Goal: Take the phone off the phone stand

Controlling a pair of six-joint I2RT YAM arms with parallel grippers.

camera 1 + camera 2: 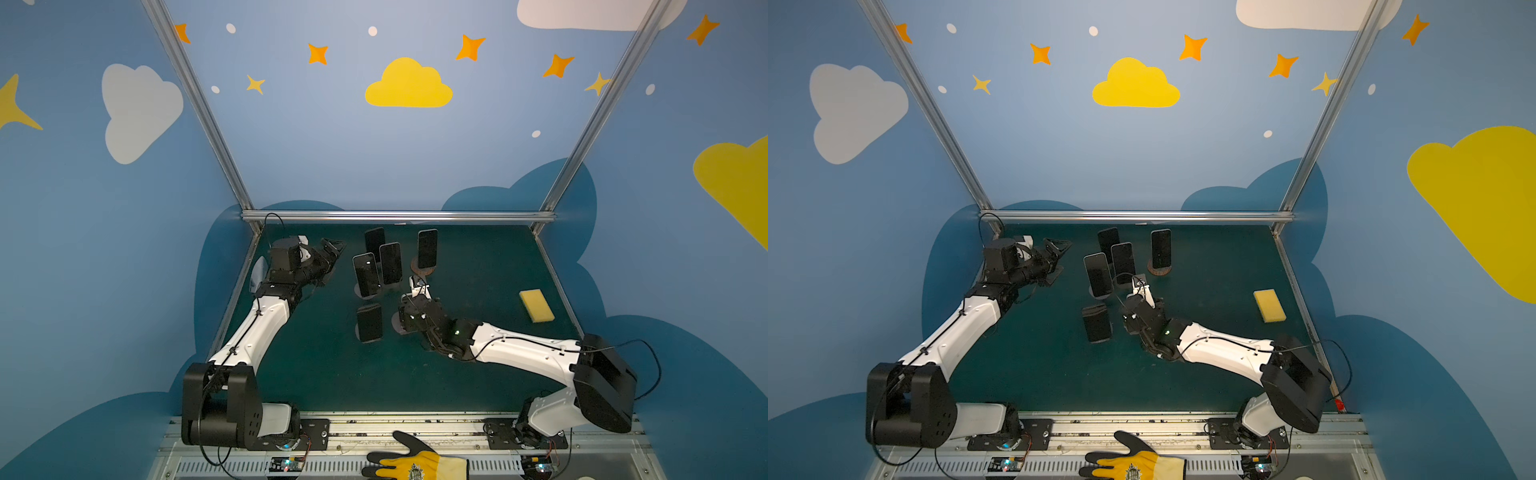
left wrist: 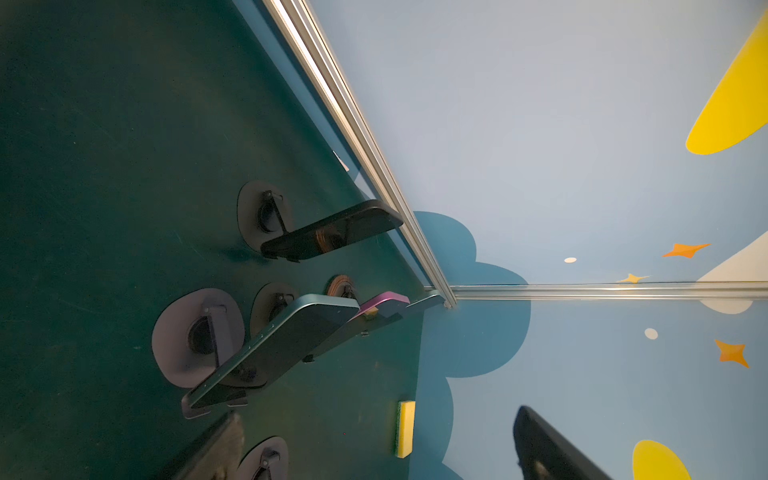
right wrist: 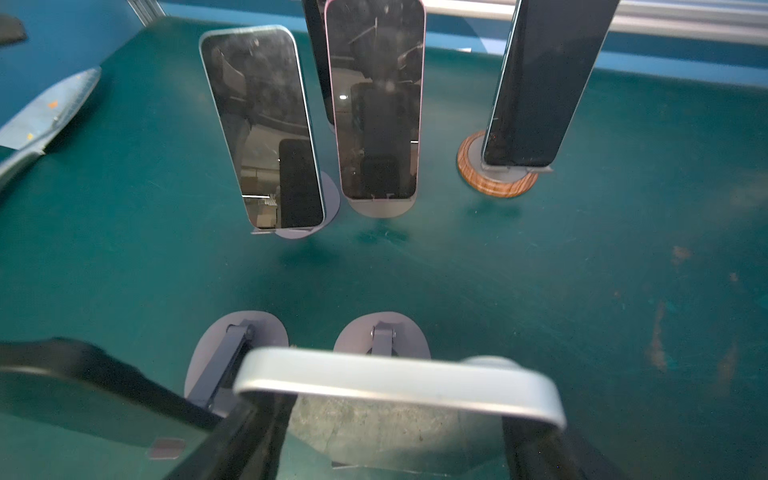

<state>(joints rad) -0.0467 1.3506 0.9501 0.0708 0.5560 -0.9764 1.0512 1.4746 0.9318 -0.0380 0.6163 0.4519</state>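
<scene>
In the right wrist view a silver-edged phone (image 3: 395, 382) stands on edge between my right gripper's (image 3: 395, 419) two black fingers (image 3: 253, 436), which press on its two sides. Behind it is the grey phone stand (image 3: 382, 334) with its hinged arm. In both top views the right gripper (image 1: 411, 309) hangs low over that spot near the table's middle and hides the phone; only a bit of the stand's base (image 1: 395, 324) shows. My left gripper (image 1: 332, 249) is open at the back left, holding nothing, its fingers (image 2: 548, 449) far apart.
Several other phones stand on stands: a black one (image 1: 369, 323) just left of the right gripper, a teal one (image 1: 366, 274), a pink one (image 1: 390, 262), one behind (image 1: 374, 240), and one on a wooden base (image 1: 427, 248). A yellow sponge (image 1: 536, 305) lies at the right.
</scene>
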